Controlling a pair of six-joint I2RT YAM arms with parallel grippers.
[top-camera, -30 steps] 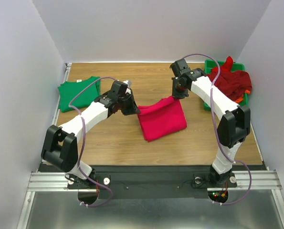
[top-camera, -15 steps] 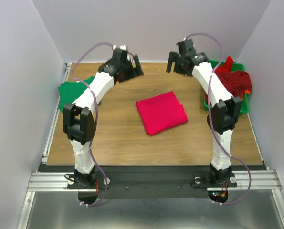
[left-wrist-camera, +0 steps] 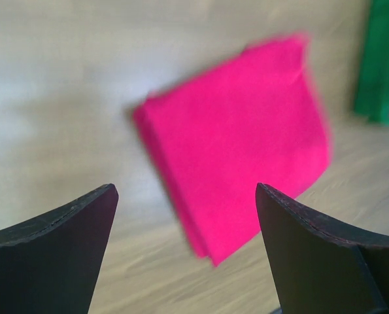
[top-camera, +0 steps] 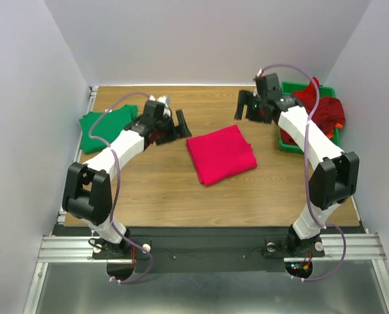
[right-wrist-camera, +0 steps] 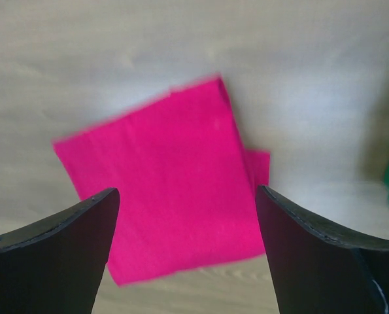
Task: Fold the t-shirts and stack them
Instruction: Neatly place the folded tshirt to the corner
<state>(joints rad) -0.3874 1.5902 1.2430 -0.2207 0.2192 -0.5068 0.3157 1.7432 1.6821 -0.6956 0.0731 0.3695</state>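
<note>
Top external view: both arms hang over the counter (top-camera: 155,190) with a folded pink-red t-shirt (top-camera: 221,154) lying flat between them. It sits just inboard of the left tool (top-camera: 171,118) and just forward of the right tool (top-camera: 250,108). Each tool has its jaws spread wide and holds nothing, and neither touches the cloth.

In the left wrist view the shirt shows as a neat slanted rectangle beyond the open fingers (left-wrist-camera: 63,222). In the right wrist view a small tab of an under-layer pokes out past one edge of the fold.

A folded green t-shirt (top-camera: 102,127) lies on the counter well outboard of the left tool. A heap of dark red t-shirts (top-camera: 321,111) fills the green tray (top-camera: 291,140) just behind the right tool.

The fold looks complete, so the step in hand is probably carrying the pink-red shirt across to the green one. To do that well, each tool should come down on a corner of the same edge and pinch every layer, the stray tab included. The two should then rise together at an even height so the stack does not sag or fall open. The shirt should be set down square on the green one before either tool lets go.
</note>
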